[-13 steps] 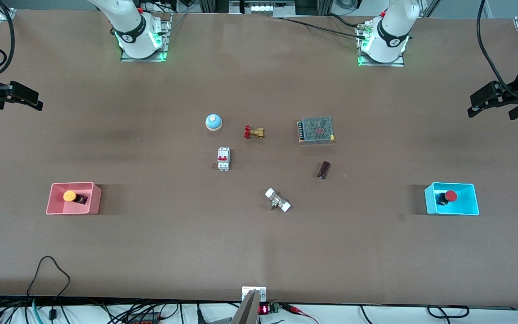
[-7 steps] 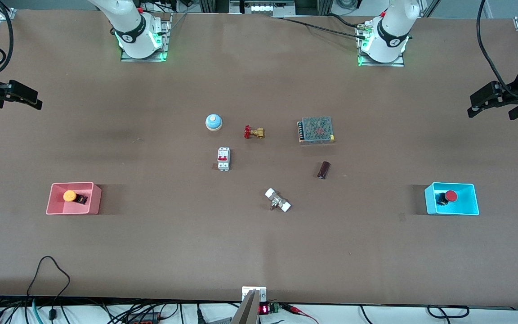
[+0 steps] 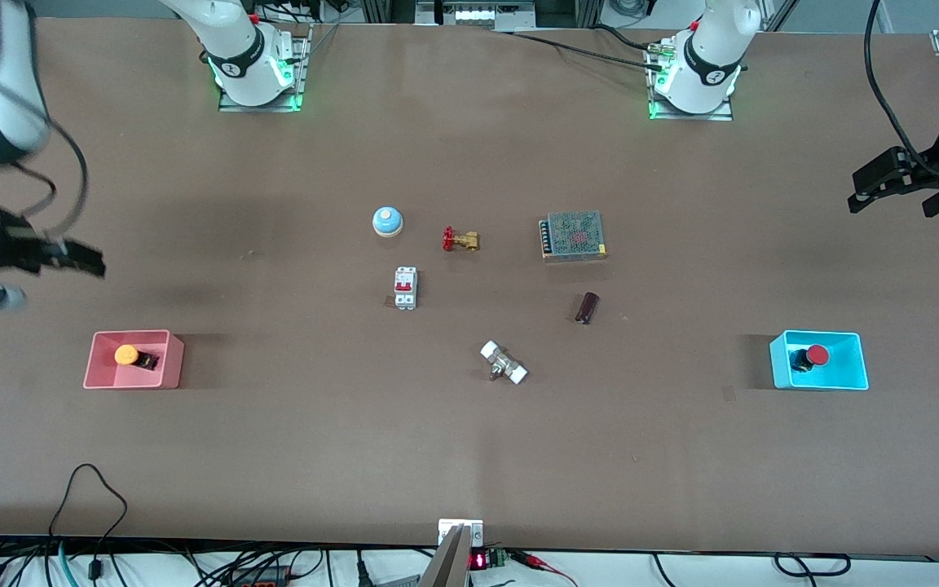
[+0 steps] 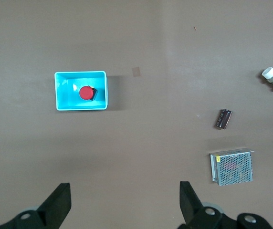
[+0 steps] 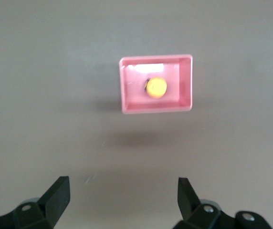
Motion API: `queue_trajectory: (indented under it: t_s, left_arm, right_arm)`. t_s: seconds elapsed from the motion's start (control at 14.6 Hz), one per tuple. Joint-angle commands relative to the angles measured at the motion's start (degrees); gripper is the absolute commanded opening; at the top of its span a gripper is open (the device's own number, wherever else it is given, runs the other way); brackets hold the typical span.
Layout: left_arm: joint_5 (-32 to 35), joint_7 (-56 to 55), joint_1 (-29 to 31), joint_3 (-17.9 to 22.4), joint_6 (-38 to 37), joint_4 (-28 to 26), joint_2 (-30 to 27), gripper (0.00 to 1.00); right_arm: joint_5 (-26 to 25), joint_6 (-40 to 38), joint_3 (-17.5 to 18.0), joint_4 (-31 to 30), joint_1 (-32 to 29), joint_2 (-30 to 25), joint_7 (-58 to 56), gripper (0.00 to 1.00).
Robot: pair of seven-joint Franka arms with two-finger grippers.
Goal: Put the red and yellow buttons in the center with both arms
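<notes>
The yellow button point(image 3: 127, 355) lies in the pink tray point(image 3: 134, 333) toward the right arm's end of the table. The red button point(image 3: 817, 355) lies in the cyan tray point(image 3: 816, 334) toward the left arm's end. My right gripper point(image 3: 93, 264) is open and empty, up in the air over bare table beside the pink tray. In the right wrist view point(image 5: 123, 186) the yellow button point(image 5: 156, 88) sits in its tray point(image 5: 155, 58). My left gripper point(image 3: 859, 196) is open and empty over the table's edge. In the left wrist view point(image 4: 125, 191) the red button point(image 4: 86, 92) shows in the cyan tray point(image 4: 80, 73).
Around the table's middle stand a blue bell point(image 3: 387, 221), a brass valve with a red handwheel point(image 3: 460, 240), a mesh-covered power supply point(image 3: 573, 236), a white circuit breaker point(image 3: 405, 288), a dark cylinder point(image 3: 588, 307) and a white-capped fitting point(image 3: 504, 364).
My right arm has swung in from the table's edge, and its gripper has come closer to the pink tray. The left arm and both buttons have not moved.
</notes>
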Motion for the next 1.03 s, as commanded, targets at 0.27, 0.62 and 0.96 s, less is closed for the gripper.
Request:
queue_trajectory:
  t_s: [0.27,0.62,0.96]
  left_arm:
    - [2.54,0.0,0.8,0.61,-0.62,1.32,3.25,1.0]
    - [3.78,0.26,4.84,0.7,5.86,1.58,10.19,1.0]
    - [4.31,0.96,5.54,0.7,14.84,1.67,20.12,1.0]
  right_arm:
    - [3.98,14.93,0.45,3.54,-5.35,15.99,-6.75,1.0]
    - [5.03,15.55,0.8,6.53,-5.18,21.35,-6.75,1.0]
    - [5.03,17.66,0.8,6.8,-5.18,24.7,-6.83,1.0]
